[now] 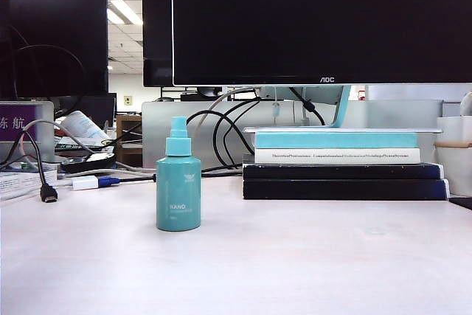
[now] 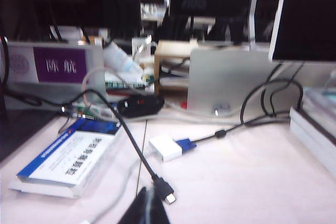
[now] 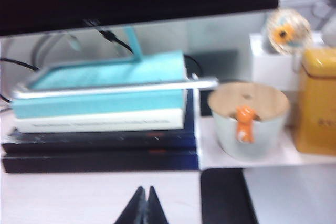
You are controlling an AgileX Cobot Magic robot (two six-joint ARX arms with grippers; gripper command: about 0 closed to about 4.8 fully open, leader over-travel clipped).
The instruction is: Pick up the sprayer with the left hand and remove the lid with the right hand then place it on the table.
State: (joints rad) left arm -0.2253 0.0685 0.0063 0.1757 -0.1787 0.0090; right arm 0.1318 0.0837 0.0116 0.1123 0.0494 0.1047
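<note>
Right tool (image 3: 143, 205) shut near books (image 3: 105, 124); left tool (image 2: 147, 208) shut by cable (image 2: 131, 145).

The sprayer (image 1: 178, 177) stands upright on the table (image 1: 295, 263), left of a stack of books (image 1: 343, 164) and well apart from it — a monitor (image 1: 321, 20) rises behind both. Cables (image 1: 44, 175) trail at the far left, where the left gripper (image 2: 144, 205) hovers closed; the right gripper (image 3: 143, 207), closed, hangs before the books.
</note>
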